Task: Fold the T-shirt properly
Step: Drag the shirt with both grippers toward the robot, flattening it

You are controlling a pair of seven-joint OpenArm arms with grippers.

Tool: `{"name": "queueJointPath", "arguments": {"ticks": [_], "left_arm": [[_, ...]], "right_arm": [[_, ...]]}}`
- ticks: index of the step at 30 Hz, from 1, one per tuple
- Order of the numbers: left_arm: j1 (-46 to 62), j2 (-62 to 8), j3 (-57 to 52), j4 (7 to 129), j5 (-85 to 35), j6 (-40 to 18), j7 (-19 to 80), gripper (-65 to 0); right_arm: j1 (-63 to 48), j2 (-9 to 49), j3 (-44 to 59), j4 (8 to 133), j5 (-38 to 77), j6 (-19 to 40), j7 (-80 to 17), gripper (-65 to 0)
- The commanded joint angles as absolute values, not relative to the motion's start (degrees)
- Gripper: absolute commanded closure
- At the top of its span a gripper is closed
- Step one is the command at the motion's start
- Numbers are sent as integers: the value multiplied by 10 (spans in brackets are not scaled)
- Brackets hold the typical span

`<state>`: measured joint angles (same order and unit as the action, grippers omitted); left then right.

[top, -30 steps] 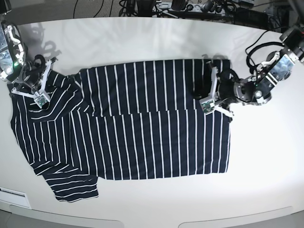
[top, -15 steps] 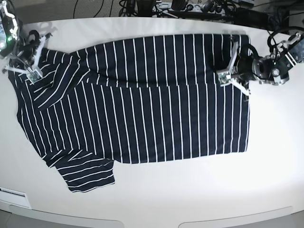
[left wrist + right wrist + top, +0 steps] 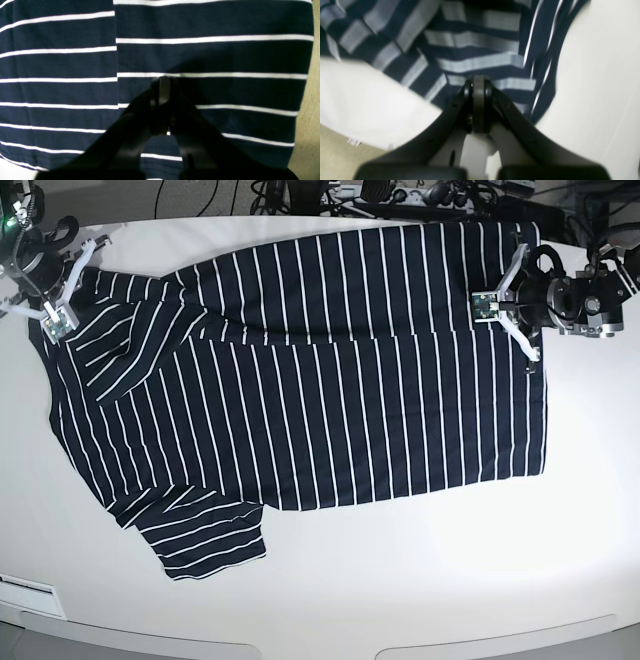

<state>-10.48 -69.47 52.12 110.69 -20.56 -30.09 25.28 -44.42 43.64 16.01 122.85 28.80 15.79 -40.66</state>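
The dark navy T-shirt (image 3: 330, 380) with thin white stripes lies spread across the white table (image 3: 400, 580), one sleeve at the front left. Its far edge is lifted and pulled toward the table's back edge. My left gripper (image 3: 512, 300) is shut on the T-shirt at its far right corner; in the left wrist view its closed gripper (image 3: 161, 92) pinches striped fabric (image 3: 200, 50). My right gripper (image 3: 52, 288) is shut on the T-shirt at the far left shoulder; in the blurred right wrist view the closed gripper (image 3: 478, 100) grips bunched fabric (image 3: 475, 50).
Cables and equipment (image 3: 400, 195) crowd the table's back edge. Bare table (image 3: 595, 75) lies beside the cloth, and beige floor (image 3: 307, 100) shows past the table edge. A small label (image 3: 30, 588) sits at the front left corner.
Both grippers have moved toward the back of the table and outward, dragging the shirt with them. The folded-over upper part has stretched out and the shirt has shifted back and right.
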Motion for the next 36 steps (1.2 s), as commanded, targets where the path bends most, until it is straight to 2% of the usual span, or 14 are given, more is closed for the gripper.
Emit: {"name": "queueJointPath", "arguments": {"ticks": [1, 6, 11, 16, 23, 36], "left_arm": [[-111, -706, 517, 1112, -210, -296, 244, 0], [-112, -706, 517, 1112, -210, -296, 240, 0], [-111, -706, 517, 1112, -210, -296, 240, 0], [-112, -706, 517, 1112, -208, -283, 240, 0], [-113, -707, 517, 1112, -173, -283, 237, 0], [-124, -706, 517, 1111, -148, -257, 218, 0]], "right_arm": [[-440, 444, 163, 1228, 288, 162, -396, 0], [-360, 444, 139, 1157, 325, 196, -383, 0], [-271, 444, 80, 1033, 332, 251, -340, 0], [-222, 444, 11, 948, 330, 255, -389, 0], [-244, 444, 4, 948, 333, 216, -441, 0], [-387, 444, 4, 1055, 289, 143, -470, 0]]}}
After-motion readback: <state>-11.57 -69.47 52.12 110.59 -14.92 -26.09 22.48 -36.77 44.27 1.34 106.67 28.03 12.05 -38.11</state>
